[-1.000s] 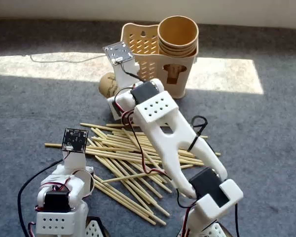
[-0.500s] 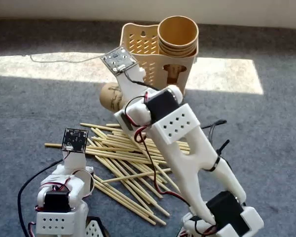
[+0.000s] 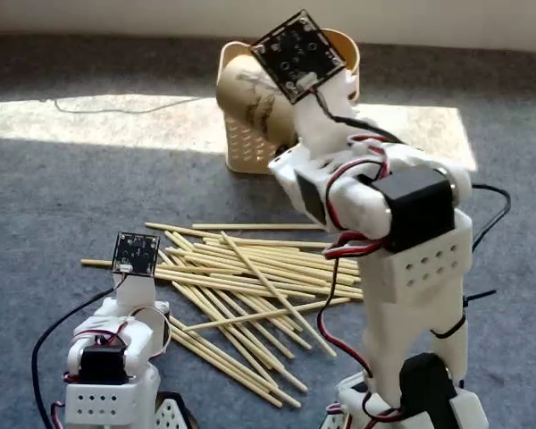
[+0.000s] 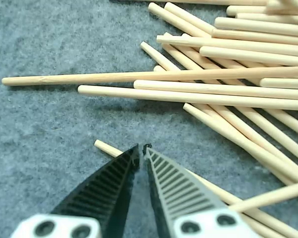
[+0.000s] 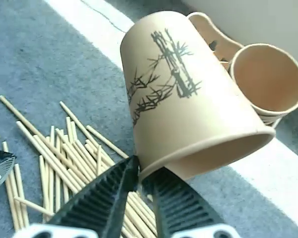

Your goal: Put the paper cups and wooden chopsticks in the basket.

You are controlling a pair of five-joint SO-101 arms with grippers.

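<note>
Paper cup (image 5: 184,99) was gripped at rim by fingers of right gripper (image 5: 138,166), held tilted just beside basket (image 3: 243,147). Left gripper (image 4: 140,151) was pinched together on nothing, low over chopsticks (image 3: 250,268) scattered on carpet (image 3: 71,197).

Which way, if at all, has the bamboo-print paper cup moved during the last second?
Yes. The paper cup, held by the right gripper, went up and rightward, from the carpet beside the basket to its rim.
</note>
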